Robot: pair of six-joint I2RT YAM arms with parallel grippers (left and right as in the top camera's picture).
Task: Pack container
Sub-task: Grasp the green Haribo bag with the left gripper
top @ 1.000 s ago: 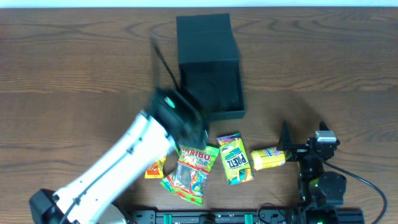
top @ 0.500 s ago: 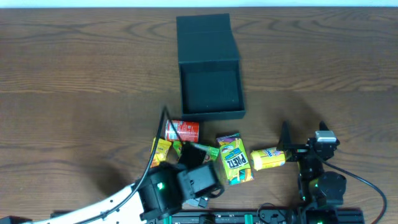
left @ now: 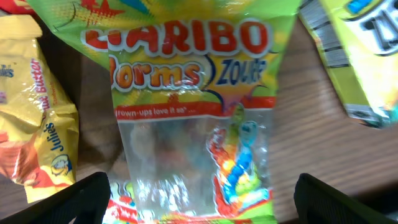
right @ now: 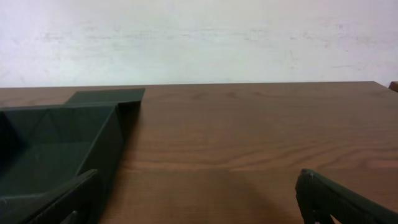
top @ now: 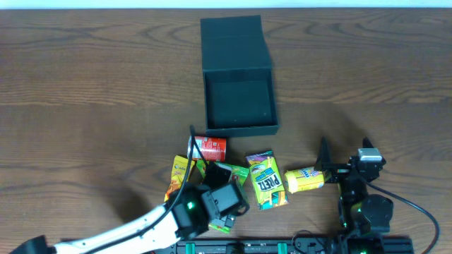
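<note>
The dark teal container (top: pixel 239 106) stands open at the table's back centre, its flap lid (top: pixel 232 41) laid back; nothing shows inside. It also shows in the right wrist view (right: pixel 56 146). My left gripper (top: pixel 219 201) is open, hovering over the Haribo worms bag (left: pixel 193 112), with its fingers (left: pixel 74 199) either side of the bag's lower end. My right gripper (top: pixel 344 152) is open and empty, high over the table right of the snacks. In the right wrist view its fingertips (right: pixel 348 199) frame bare wood.
Snack packets lie in front of the container: a red packet (top: pixel 209 148), a yellow Julie's packet (top: pixel 178 173), a green packet (top: pixel 265 180) and a yellow packet (top: pixel 305 178). The Julie's packet (left: pixel 37 124) and the green packet (left: pixel 360 56) flank the Haribo bag.
My left arm has swung back from beside the container to the front edge. Its gripper now sits over the Haribo bag. The right arm has not moved.
</note>
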